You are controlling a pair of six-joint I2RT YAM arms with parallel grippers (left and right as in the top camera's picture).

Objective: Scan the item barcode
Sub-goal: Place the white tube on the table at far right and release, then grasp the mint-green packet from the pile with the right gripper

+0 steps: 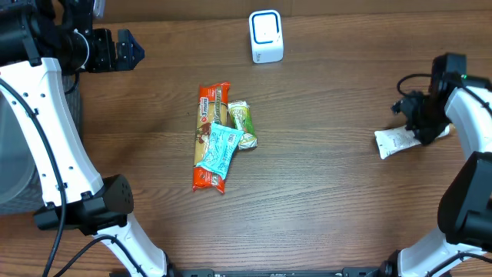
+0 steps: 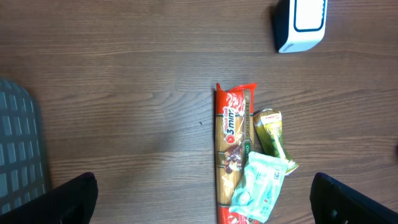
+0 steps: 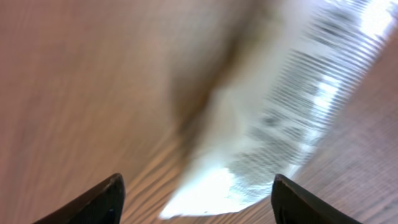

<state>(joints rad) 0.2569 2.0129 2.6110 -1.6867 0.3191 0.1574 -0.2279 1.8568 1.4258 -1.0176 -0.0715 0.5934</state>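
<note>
A white tube (image 1: 393, 142) is seen lying on the brown wooden worktop (image 1: 323, 200) at the far right, well apart from everything else. In the overhead view, the right arm is bent over the tube's right end, and that end is partly hidden by it. In the right wrist view, the right fingers (image 3: 93, 199) are spread wide and released, with nothing gripped. The tube is seen below and between them, blurred, with lines of dark print across its shiny face. Whether a barcode is among the print cannot be told.

A white scanner (image 1: 266, 36) with a blue-edged window is stood at the far edge of the worktop, near the middle.

Three packets are gathered in the middle of the worktop. A long orange pasta packet (image 1: 206, 115) is laid running from far to near. A teal packet (image 1: 221, 146) is laid over its near half. A green packet (image 1: 241, 119) is placed just right of the pasta packet, with its near end touching the teal one.

The left fingers (image 2: 68, 199) are held wide apart and released, with nothing between them. In the overhead view they are seen at the far left, raised above the worktop and pointed right. A grey basket (image 2: 18, 155) is seen at the left edge.
</note>
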